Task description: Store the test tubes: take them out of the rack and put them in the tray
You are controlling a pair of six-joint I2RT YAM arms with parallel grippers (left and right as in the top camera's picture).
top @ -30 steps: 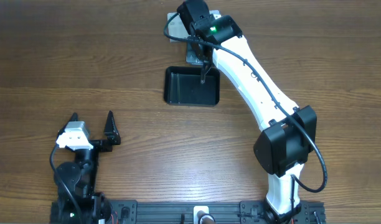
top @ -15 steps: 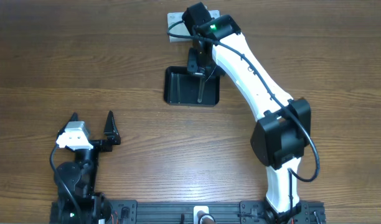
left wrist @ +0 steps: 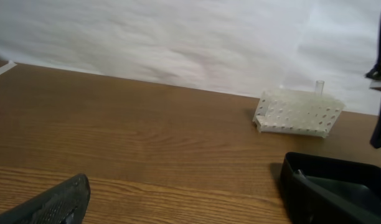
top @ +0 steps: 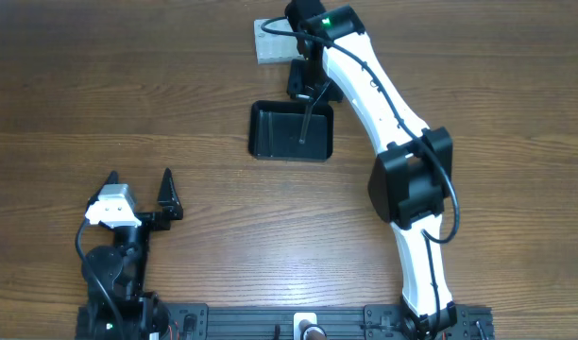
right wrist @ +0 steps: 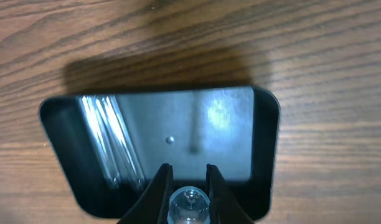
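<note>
The right claw (right wrist: pixel 189 169) has its two black fingers (right wrist: pixel 162 186) drawn close and pinches a clear test tube (right wrist: pixel 189 203) between them. The wrist camera looks down the tube's open mouth. In the top view this claw (top: pixel 308 91) hangs above the black rectangular plastic tray (top: pixel 254 132), and the held tube (top: pixel 305 118) points down into it. Whether its lower end touches the tray floor cannot be told.

Inside the tray (right wrist: pixel 265 149), two more clear tubes (right wrist: pixel 112 140) lie side by side next to one end wall, apart from the held one.

The white perforated rack (top: pixel 273 42) stands near the tray's far side, apart from it, and the right arm's wrist partly overlaps one end of it. From the left wrist view, the rack (left wrist: pixel 298 112) has one clear tube (left wrist: pixel 319 87) standing upright in it, and the tray (left wrist: pixel 330 186) sits nearer than the rack.

The left claw (top: pixel 140 179) rests well apart from the tray, close to its own base, with its fingers spread wide and nothing between them. One dark finger (left wrist: pixel 47 204) shows above the brown wood-grain table (left wrist: pixel 147 143).

A small green light (top: pixel 325 21) glows on the right arm near its wrist.
</note>
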